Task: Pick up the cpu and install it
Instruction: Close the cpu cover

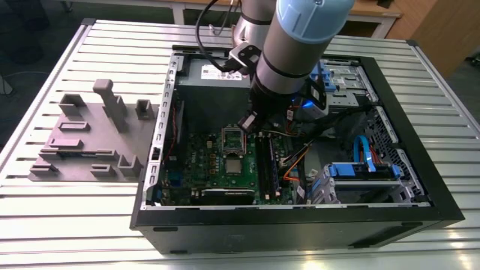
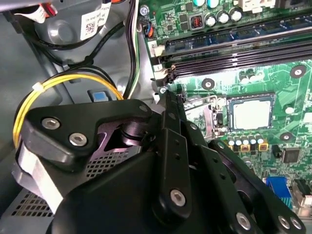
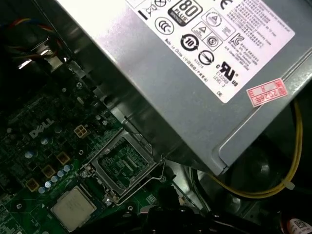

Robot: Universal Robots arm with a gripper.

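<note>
The cpu (image 1: 234, 166) was seen lying flat in the motherboard's socket just beside the open socket frame (image 1: 233, 140) (apart from the tool (image 2: 170, 105)), whose fingers appeared pressed together, holding nothing.

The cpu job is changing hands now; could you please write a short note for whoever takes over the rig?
Gripper: inside the open case, above the board by the socket; it does not hold the cpu.
Cpu: sits in the socket, apart from the gripper.
Socket: frame open, cpu seated in it.
Done: arm brought into the case, cpu placed in the socket.
Left: closing the frame and lever over the cpu.
</note>
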